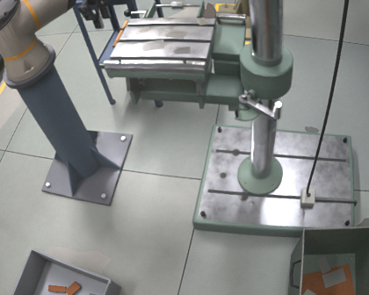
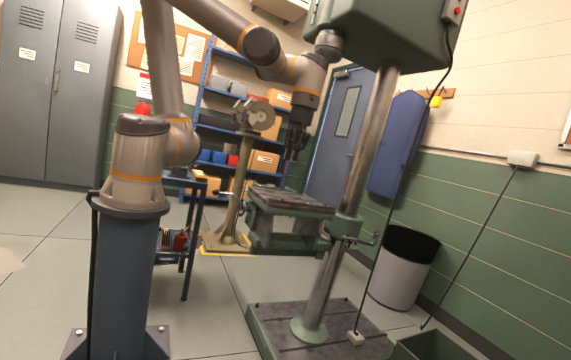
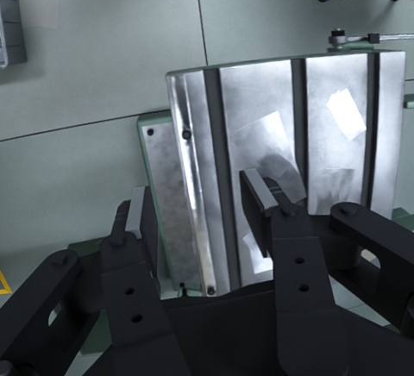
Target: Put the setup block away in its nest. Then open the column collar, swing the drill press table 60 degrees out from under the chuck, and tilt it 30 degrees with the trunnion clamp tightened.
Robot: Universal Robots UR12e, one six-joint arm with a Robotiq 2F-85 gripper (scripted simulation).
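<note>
The setup block is not visible in any frame, and I cannot tell where it lies. The drill press table [image 1: 163, 44] [image 2: 290, 199] [image 3: 280, 151] is a slotted steel plate, still under the drill head. My gripper [image 1: 95, 13] [image 2: 295, 145] [image 3: 194, 212] hangs above the table's far end, open and holding nothing. The column collar [image 1: 265, 70] [image 2: 342, 227] is a green ring on the column, and its lever [image 1: 260, 106] [image 2: 360, 241] sticks out just below. A clamp handle [image 3: 351, 39] [image 1: 163, 5] shows at the table's far edge.
The press base plate [image 1: 275, 180] [image 2: 315, 330] lies on the floor with a cable plug [image 1: 307, 197]. My blue pedestal [image 1: 71, 143] [image 2: 125, 280] stands to the left. A blue cart [image 2: 180, 235] sits behind the table. A grey tray [image 1: 58, 277] and a green bin [image 1: 334, 261] lie near the front. A waste bin [image 2: 400, 265] stands by the wall.
</note>
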